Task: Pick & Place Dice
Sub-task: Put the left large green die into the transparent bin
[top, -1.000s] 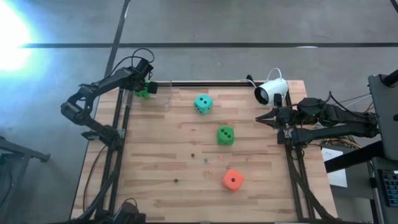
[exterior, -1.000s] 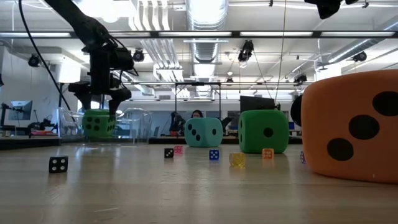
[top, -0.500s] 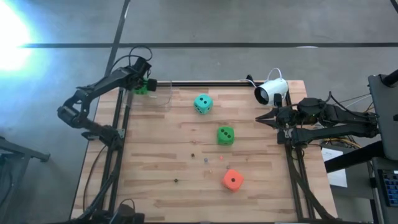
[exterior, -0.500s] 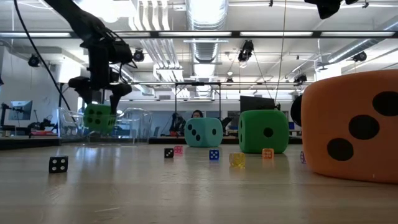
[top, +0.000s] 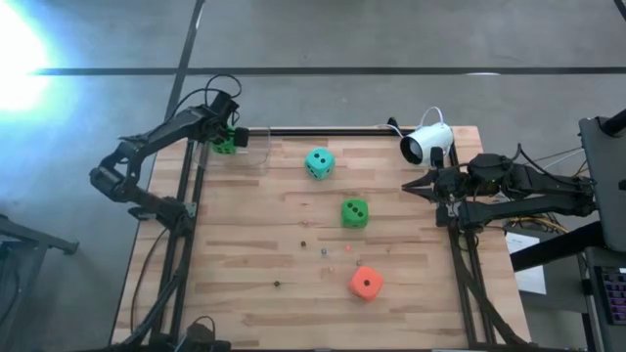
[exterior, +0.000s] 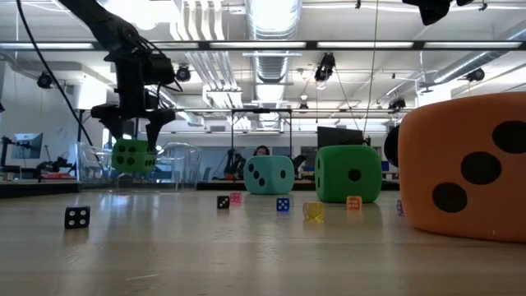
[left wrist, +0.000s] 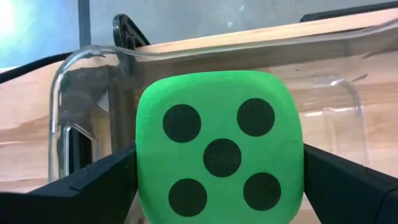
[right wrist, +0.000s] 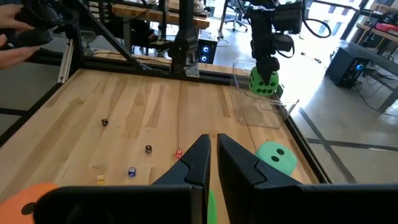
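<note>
My left gripper (exterior: 133, 136) is holding a bright green die (exterior: 133, 155) at the table's far left corner, by the left end of a clear plastic container (top: 252, 149). Whether the die is inside the container's walls, I cannot tell. A teal die (top: 319, 162), a second green die (top: 354, 212) and an orange-red die (top: 366, 283) rest on the wooden table. My right gripper (top: 409, 184) waits shut at the table's right edge, touching nothing. My left gripper pinches the green die between its two fingers (left wrist: 93, 186), one on each of two opposite side faces (left wrist: 142, 155). The fingers come from above, pointing down. The die hangs lifted clear of the table, its five-pip face (left wrist: 221, 155) toward the wrist camera.
Several tiny dice (top: 324, 251) are scattered over the table's middle. A white camera (top: 427, 145) stands at the far right corner. A person's hands (right wrist: 18, 34) show beyond the table in the right wrist view. Bare wood lies along the table's left and near sides.
My left gripper has risen a little, still holding the green die. The die was already lifted a second ago and now hangs slightly higher by the container. The right arm and the other dice have kept still.
</note>
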